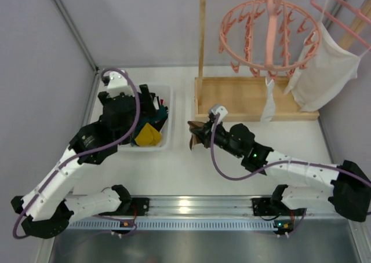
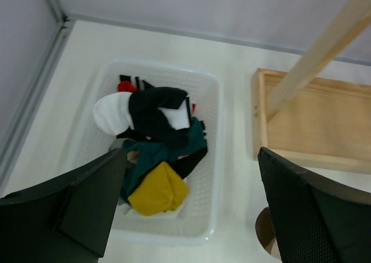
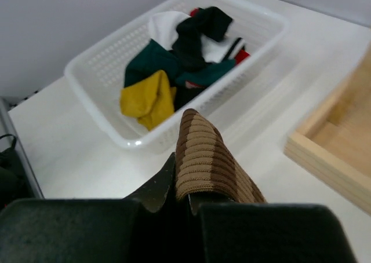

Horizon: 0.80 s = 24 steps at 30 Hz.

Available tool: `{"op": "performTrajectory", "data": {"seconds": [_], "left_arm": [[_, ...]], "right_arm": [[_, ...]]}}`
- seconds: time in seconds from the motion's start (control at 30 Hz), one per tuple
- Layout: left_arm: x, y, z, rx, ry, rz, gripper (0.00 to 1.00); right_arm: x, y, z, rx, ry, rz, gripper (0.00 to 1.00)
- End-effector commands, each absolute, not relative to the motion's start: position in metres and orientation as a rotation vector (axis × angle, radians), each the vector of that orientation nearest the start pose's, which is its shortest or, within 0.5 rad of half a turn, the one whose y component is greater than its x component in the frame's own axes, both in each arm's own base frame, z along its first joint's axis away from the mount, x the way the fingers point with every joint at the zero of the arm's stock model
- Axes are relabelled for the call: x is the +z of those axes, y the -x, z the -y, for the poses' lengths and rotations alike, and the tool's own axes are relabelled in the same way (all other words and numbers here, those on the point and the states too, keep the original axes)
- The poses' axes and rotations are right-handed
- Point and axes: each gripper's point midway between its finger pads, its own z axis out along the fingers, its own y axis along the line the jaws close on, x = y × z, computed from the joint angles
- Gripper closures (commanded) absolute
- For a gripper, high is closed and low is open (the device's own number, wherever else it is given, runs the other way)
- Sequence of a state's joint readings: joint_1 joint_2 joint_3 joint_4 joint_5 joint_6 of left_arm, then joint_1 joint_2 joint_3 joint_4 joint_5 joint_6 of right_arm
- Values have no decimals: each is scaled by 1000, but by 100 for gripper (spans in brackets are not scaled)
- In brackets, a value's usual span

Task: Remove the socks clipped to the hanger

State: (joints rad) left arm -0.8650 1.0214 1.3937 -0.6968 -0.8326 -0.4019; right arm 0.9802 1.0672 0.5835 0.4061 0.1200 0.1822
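The round pink peg hanger (image 1: 268, 34) hangs from the wooden rail at the top right; one white sock (image 1: 268, 101) still dangles from a peg. My right gripper (image 1: 197, 134) is shut on a brown striped sock (image 3: 204, 161), held just right of the white basket (image 1: 169, 109). The basket (image 3: 93, 83) holds teal, black and white socks and a mustard one (image 2: 157, 189). My left gripper (image 2: 191, 211) is open and empty, hovering over the basket's near edge (image 2: 174, 233); the brown sock shows in the left wrist view (image 2: 264, 231).
A large white garment (image 1: 322, 72) hangs on a plain pink hanger at the far right. The wooden rack base (image 1: 255, 98) with its upright post (image 1: 202, 37) stands behind my right gripper. The left wall's metal rail (image 1: 72, 28) runs beside the basket.
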Motion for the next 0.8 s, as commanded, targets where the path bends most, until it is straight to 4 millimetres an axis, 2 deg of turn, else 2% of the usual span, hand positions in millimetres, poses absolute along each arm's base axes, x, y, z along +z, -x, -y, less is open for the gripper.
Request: {"op": "performTrajectory", "data": {"seconds": [0.0, 0.13, 0.17, 0.2, 0.23, 0.27, 0.33, 0.37, 0.4, 0.43, 0.47, 0.53, 0.57, 0.63, 0.67, 0.7, 0.77], "left_arm": [[352, -246, 83, -19, 240, -1863, 2], [357, -227, 40, 88, 302, -1844, 2], [365, -223, 34, 88, 309, -1823, 2], [370, -219, 28, 91, 311, -1808, 2], [377, -215, 22, 99, 315, -1792, 2], [387, -206, 11, 86, 334, -1765, 2], [396, -199, 2, 79, 338, -1737, 2], [401, -193, -4, 58, 354, -1713, 2], [401, -191, -7, 68, 358, -1707, 2], [401, -189, -11, 80, 359, -1702, 2], [398, -188, -14, 92, 363, -1700, 2], [387, -186, -19, 114, 387, -1697, 2], [382, -186, -21, 121, 400, -1696, 2], [369, -185, -25, 137, 439, -1685, 2], [366, -185, -25, 131, 454, -1680, 2], [360, -185, -25, 129, 459, -1681, 2], [346, -188, -19, 106, 466, -1680, 2]], "right_arm": [[274, -217, -366, 969, 741, -1421, 100], [284, -231, -423, 1044, 852, -1375, 100], [285, -243, -446, 1050, 882, -1362, 100], [286, -247, -457, 1057, 906, -1351, 100], [285, -252, -469, 1068, 932, -1343, 100], [284, -266, -491, 1068, 939, -1339, 100], [272, -283, -508, 1066, 963, -1376, 100], [294, -294, -521, 1067, 954, -1335, 100], [258, -308, -535, 1049, 979, -1401, 100], [243, -316, -541, 1036, 1000, -1446, 100], [234, -329, -559, 1035, 1009, -1450, 100], [209, -336, -573, 1047, 1032, -1523, 100], [196, -344, -586, 1053, 1033, -1534, 100], [177, -346, -595, 1089, 1027, -1585, 100], [176, -349, -600, 1101, 1015, -1589, 100], [153, -350, -603, 1122, 995, -1653, 100], [129, -352, -607, 1132, 987, -1716, 100]]}}
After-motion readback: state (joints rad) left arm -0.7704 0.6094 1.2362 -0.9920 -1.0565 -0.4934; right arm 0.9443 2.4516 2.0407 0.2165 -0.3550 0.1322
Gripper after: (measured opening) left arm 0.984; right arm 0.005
